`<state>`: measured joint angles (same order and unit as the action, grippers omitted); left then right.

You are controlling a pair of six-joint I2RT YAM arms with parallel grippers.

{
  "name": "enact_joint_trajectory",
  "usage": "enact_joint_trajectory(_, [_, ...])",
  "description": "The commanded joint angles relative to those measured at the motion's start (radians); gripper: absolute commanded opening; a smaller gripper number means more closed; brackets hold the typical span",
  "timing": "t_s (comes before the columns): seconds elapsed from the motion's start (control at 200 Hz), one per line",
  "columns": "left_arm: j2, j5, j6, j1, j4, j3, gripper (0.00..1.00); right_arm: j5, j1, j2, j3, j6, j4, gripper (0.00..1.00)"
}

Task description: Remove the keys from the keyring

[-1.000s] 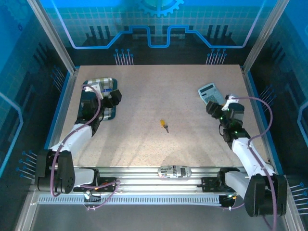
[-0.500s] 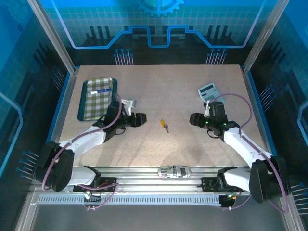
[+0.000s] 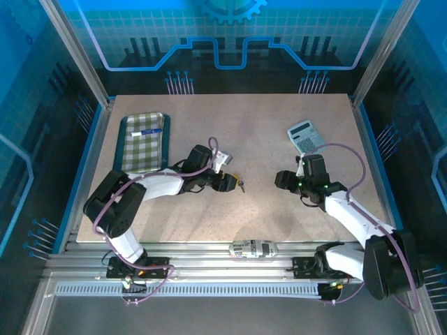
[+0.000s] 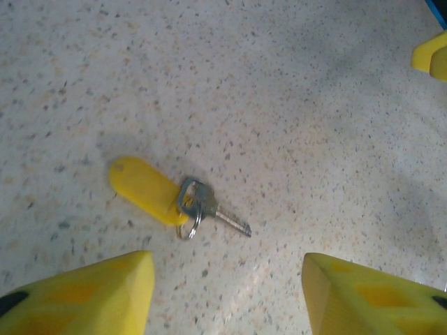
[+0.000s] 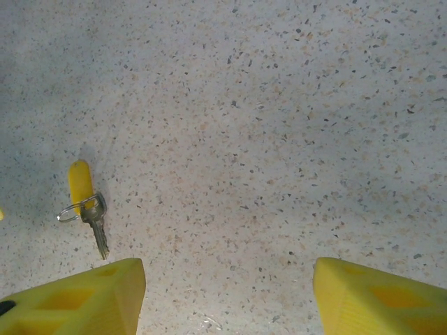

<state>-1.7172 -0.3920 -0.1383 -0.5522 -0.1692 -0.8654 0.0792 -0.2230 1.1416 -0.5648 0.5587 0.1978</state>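
Approach step: key [image 4: 216,211] on keyring [image 4: 143,188] lies ungrasped at centre of desk [image 3: 279,125]. Left end effector [image 4: 227,269] is apart just beside it, right end effector [image 5: 227,279] apart nearby. Next: pin keyring, pull key.

Yellow keyring [image 4: 143,188], grey key [image 4: 211,209], speckled beige table [image 4: 293,91], seemingly green-and-white checked tray [image 3: 138,152].

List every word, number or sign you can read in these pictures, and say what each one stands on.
Nothing can be read with certainty.
calculator: display and button markings too small to read.
sticker on the front rail: print blurred, unreadable.
keyring: the yellow tag looks blank.
key: no legible stamp.
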Motion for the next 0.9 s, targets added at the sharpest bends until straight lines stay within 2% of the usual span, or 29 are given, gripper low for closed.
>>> enact_joint_trajectory(0.0, [-0.046, -0.029, 0.097, -0.020, 0.052, -0.049, 0.56, -0.015, -0.009, -0.014, 0.013, 0.014, -0.018, 0.66])
enact_joint_trajectory(0.155, [-0.083, 0.038, 0.146, -0.053, 0.066, -0.072, 0.54, -0.019, -0.010, -0.015, 0.024, 0.022, -0.026, 0.66])
enact_joint_trajectory(0.36, [-0.122, 0.097, 0.169, -0.069, 0.111, -0.101, 0.42, -0.024, -0.009, -0.032, 0.034, 0.021, -0.025, 0.67])
enact_joint_trajectory(0.59, [-0.120, 0.172, 0.170, -0.080, 0.073, -0.085, 0.34, -0.029, -0.010, -0.064, 0.047, 0.023, -0.025, 0.67])
enact_joint_trajectory(0.696, [-0.135, 0.169, 0.177, -0.084, 0.070, -0.093, 0.26, -0.035, -0.010, -0.076, 0.047, 0.023, -0.017, 0.68])
enact_joint_trajectory(0.776, [-0.142, 0.150, 0.177, -0.085, 0.088, -0.106, 0.15, -0.038, -0.010, -0.086, 0.049, 0.024, -0.012, 0.68])
enact_joint_trajectory(0.896, [-0.107, 0.143, 0.176, -0.086, 0.093, -0.096, 0.08, -0.041, -0.010, -0.089, 0.050, 0.029, -0.007, 0.68])
